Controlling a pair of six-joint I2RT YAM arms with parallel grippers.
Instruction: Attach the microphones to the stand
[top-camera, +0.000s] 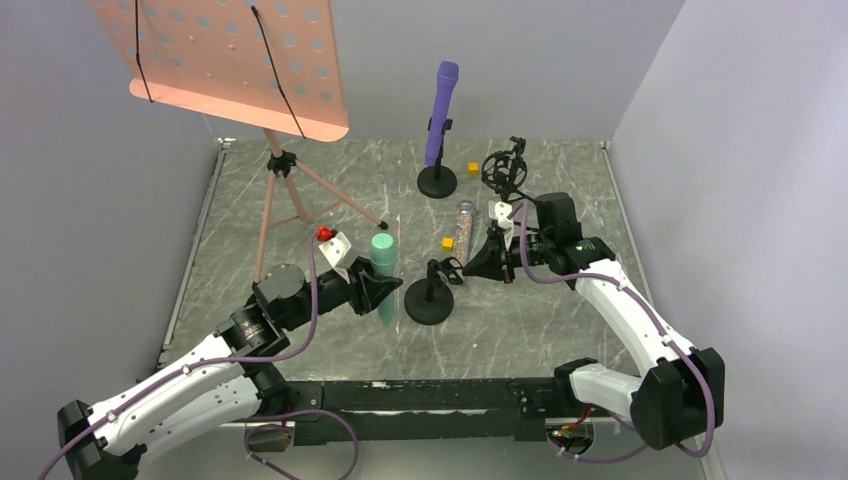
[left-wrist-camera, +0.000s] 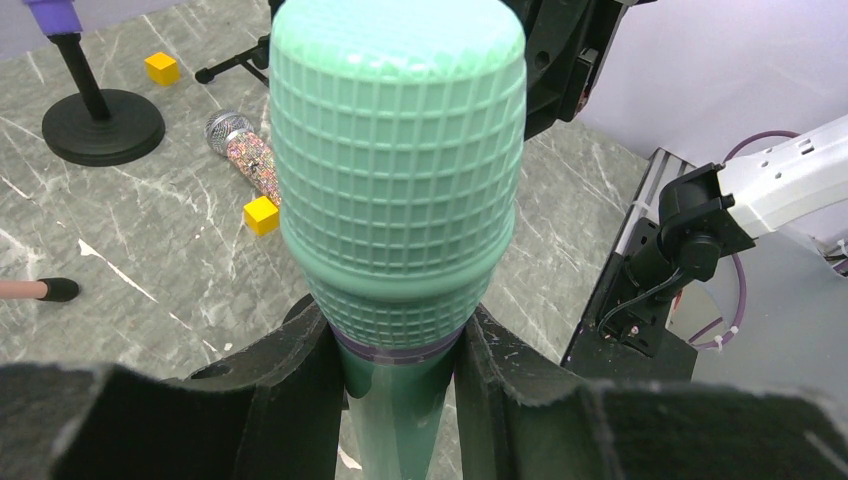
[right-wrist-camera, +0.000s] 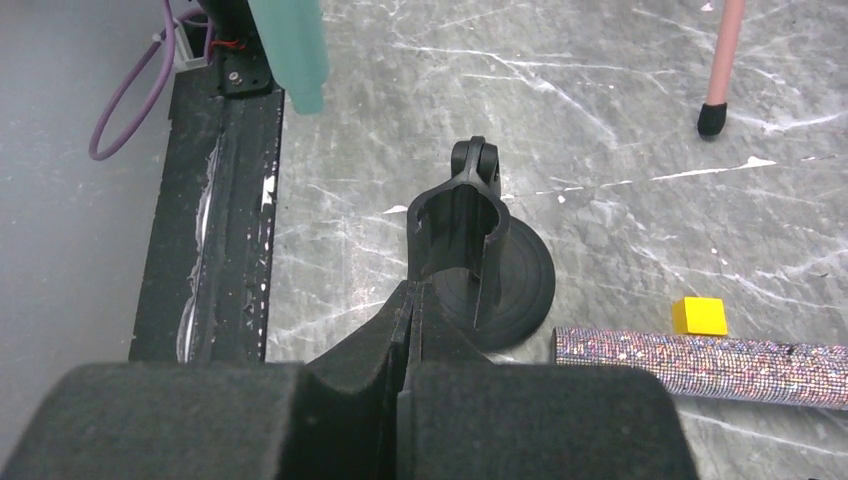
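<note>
My left gripper (top-camera: 385, 285) is shut on the mint green microphone (top-camera: 383, 262) just below its head and holds it upright, left of the empty black clip stand (top-camera: 430, 295). The left wrist view shows its mesh head (left-wrist-camera: 400, 160) between my fingers (left-wrist-camera: 290, 385). My right gripper (top-camera: 468, 267) is shut and empty, its tips (right-wrist-camera: 412, 292) at the open end of the stand's clip (right-wrist-camera: 458, 215). The green mic's tail (right-wrist-camera: 290, 50) hangs below my left gripper. The purple microphone (top-camera: 441, 110) stands in its stand at the back. The glittery microphone (top-camera: 463, 228) lies on the table and also shows in the right wrist view (right-wrist-camera: 700, 365).
An orange music stand (top-camera: 225, 60) on a tripod fills the back left; one foot (right-wrist-camera: 712, 118) is near. A shock-mount stand (top-camera: 505, 170) is at the back right. Yellow cubes (top-camera: 473, 169) (top-camera: 447, 243) lie near the glittery mic. The black rail (top-camera: 400, 395) runs along the near edge.
</note>
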